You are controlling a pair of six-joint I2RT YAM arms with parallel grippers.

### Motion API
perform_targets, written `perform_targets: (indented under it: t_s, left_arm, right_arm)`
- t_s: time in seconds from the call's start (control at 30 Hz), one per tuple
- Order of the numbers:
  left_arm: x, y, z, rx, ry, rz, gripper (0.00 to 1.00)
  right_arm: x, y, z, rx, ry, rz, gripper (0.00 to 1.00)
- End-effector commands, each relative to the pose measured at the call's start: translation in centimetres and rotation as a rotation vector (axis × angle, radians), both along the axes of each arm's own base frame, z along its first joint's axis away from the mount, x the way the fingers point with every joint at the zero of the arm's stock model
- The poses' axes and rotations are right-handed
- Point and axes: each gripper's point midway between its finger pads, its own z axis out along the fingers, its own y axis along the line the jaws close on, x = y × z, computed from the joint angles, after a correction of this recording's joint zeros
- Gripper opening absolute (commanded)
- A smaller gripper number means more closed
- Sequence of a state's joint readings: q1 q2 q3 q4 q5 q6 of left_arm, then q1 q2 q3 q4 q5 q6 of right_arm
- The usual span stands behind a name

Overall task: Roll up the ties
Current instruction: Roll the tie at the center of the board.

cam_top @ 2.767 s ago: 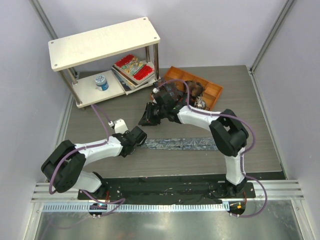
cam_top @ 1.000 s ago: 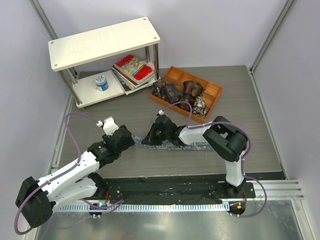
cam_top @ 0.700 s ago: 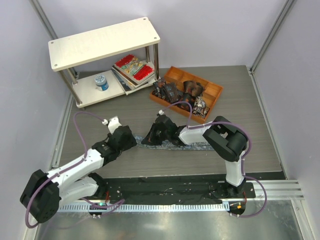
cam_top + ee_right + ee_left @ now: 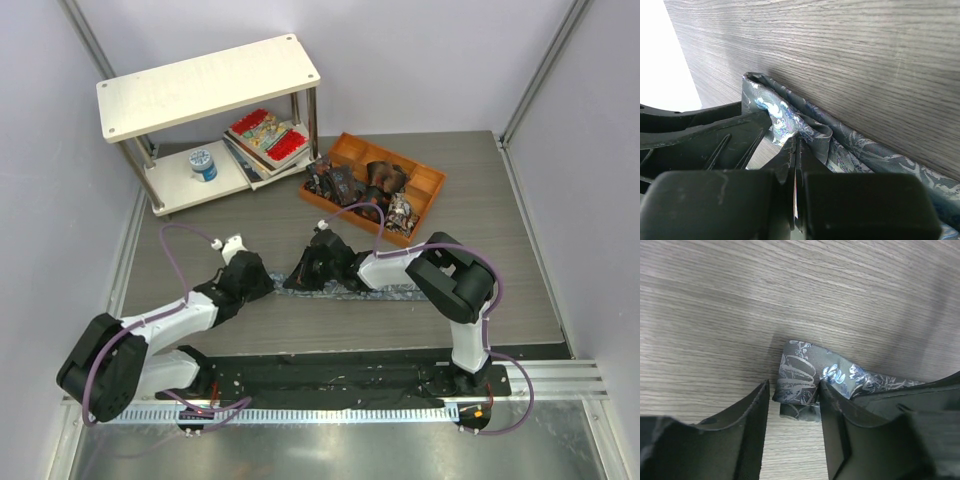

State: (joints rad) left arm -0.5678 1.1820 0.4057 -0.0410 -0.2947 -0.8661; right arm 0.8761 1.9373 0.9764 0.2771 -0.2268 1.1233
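Near the middle of the table (image 4: 520,270) the grey-blue tie (image 4: 390,291) lies flat, running left to right, with its left end folded over on itself. The right pincer (image 4: 794,146) is clenched on a bunched fold at that end, where the patterned fabric rises against its tips. From the left, the left pincer (image 4: 792,390) comes low over the wood with its jaws partly apart, one on each side of the folded tip. The fabric shows in the gap and is not yet squeezed. Well beyond, toward the far right, an orange tray (image 4: 428,190) holds dark rolled ties (image 4: 383,176). Beside it, a white shelf (image 4: 210,85) carries red-patterned books (image 4: 268,135) on its lower board.
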Motion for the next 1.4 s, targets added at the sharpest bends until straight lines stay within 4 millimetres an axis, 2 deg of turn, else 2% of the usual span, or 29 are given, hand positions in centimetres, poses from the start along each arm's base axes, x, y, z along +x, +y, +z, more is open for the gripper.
perform_targets:
  t_s: [0.0,0.07,0.27,0.43,0.63,0.77,0.87,1.03,1.37]
  left_arm:
    - [-0.2,0.4,-0.6,-0.03,0.001,0.05,0.4]
    - [-0.4,0.8,-0.9,-0.023,0.003,0.072,0.37]
    - [-0.3,1.3,-1.5,0.002,0.012,0.092,0.17]
    - [0.0,1.5,-0.7,0.022,-0.002,0.093,0.01]
    - [0.0,2.4,1.8,0.047,-0.027,0.126,0.0]
    - [0.0,3.1,3.1,0.065,-0.042,0.144,0.0]
    - [0.2,3.1,3.8,0.07,-0.052,0.142,0.0]
    - [0.1,3.1,4.4,0.082,-0.055,0.129,0.0]
    - [-0.1,3.3,5.8,0.092,-0.072,0.124,0.0]
  right_arm:
    - [-0.5,-1.1,-1.9,-0.08,0.015,0.001,0.01]
    - [-0.5,-1.2,-2.2,-0.084,0.02,0.001,0.01]
    - [-0.5,-1.1,-2.1,-0.082,0.019,0.006,0.01]
    - [-0.3,-0.7,-1.2,-0.057,0.003,0.012,0.01]
    - [0.1,1.0,3.4,0.055,-0.068,0.055,0.01]
    - [-0.1,0.8,5.3,0.094,-0.093,0.051,0.01]
    - [-0.1,1.0,5.9,0.125,-0.097,0.048,0.01]
    - [-0.1,1.7,5.8,0.155,-0.09,0.055,0.01]
    - [-0.8,4.5,3.7,0.157,-0.053,0.093,0.01]
